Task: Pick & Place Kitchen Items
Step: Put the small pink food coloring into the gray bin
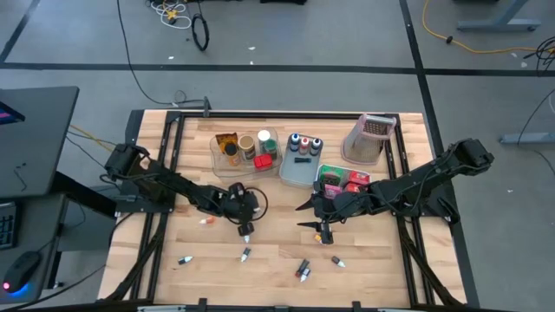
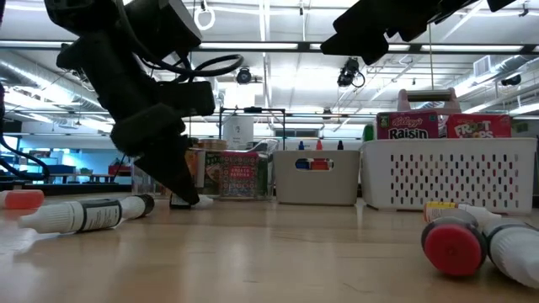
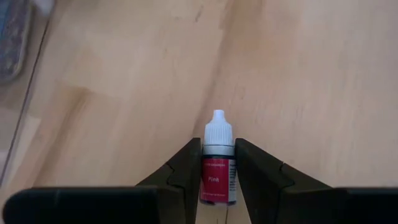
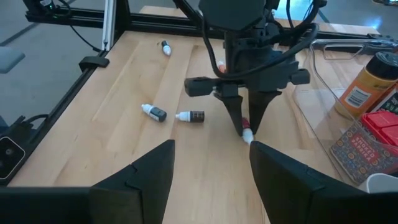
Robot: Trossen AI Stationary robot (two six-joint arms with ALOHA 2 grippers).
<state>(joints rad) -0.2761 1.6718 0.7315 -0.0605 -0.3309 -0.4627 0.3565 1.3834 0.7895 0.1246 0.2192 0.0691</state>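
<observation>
We have the left gripper [image 1: 245, 232] low over the table's [image 1: 277, 260] front middle, its two fingers [image 3: 186, 171] closed on a small pink bottle [image 3: 217, 174]. In the left wrist view the bottle sits squarely between the fingers, white cap forward, its long axis running straight out along them. The label reads pink. In the right wrist view the same gripper [image 4: 247, 134] points down at the wood, with the bottle's cap [image 4: 248, 137] at the tips, so the bottle lies roughly flat, at or just above the surface. We cannot tell whether it touches.

Our right gripper [image 1: 323, 227] hangs a little way to the right, jaws spread and holding nothing, facing the left one across bare wood.

The grey bin [image 1: 300, 169] with other small capped bottles stands behind and to the right of the held bottle, between the clear bin [image 1: 217, 156] of jars and the white bin [image 1: 334, 173] of boxes. We judge the next move to be a lift and a carry back and rightward to that grey bin. The left arm already has the load, so it is the one to go; the right arm lies close to that path and needs watching.

More bottles [image 1: 245, 254] lie scattered on their sides nearer the front edge, one of them close to the left gripper.
</observation>
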